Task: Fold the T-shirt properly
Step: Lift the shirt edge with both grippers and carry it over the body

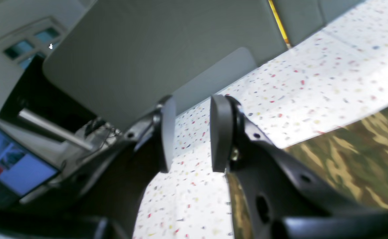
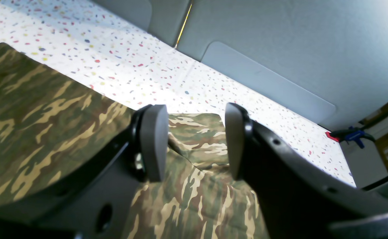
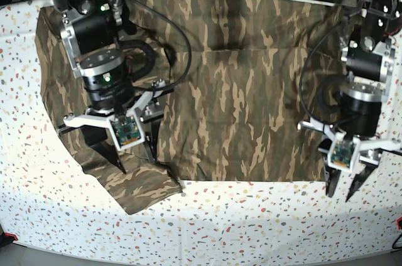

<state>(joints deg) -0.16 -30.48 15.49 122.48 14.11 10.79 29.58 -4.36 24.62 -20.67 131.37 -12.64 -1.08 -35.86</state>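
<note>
The camouflage T-shirt (image 3: 239, 90) lies spread flat on the speckled table (image 3: 251, 222), with one sleeve (image 3: 141, 187) sticking out toward the front left. My right gripper (image 3: 135, 156) hovers open over the cloth just above that sleeve. In the right wrist view the T-shirt (image 2: 48, 113) fills the lower left, and the right gripper (image 2: 194, 113) holds nothing between its pads. My left gripper (image 3: 342, 191) stands open over bare table just off the shirt's right edge. The left wrist view shows the left gripper (image 1: 193, 106) empty, with the T-shirt (image 1: 353, 156) at its right.
Grey panels (image 2: 280, 39) border the table's far side in the wrist views. A lit screen (image 1: 5, 159) sits beyond the table edge in the left wrist view. Black cables (image 3: 173, 40) trail over the shirt by the right arm. Speckled table (image 3: 38, 216) surrounds the shirt in front.
</note>
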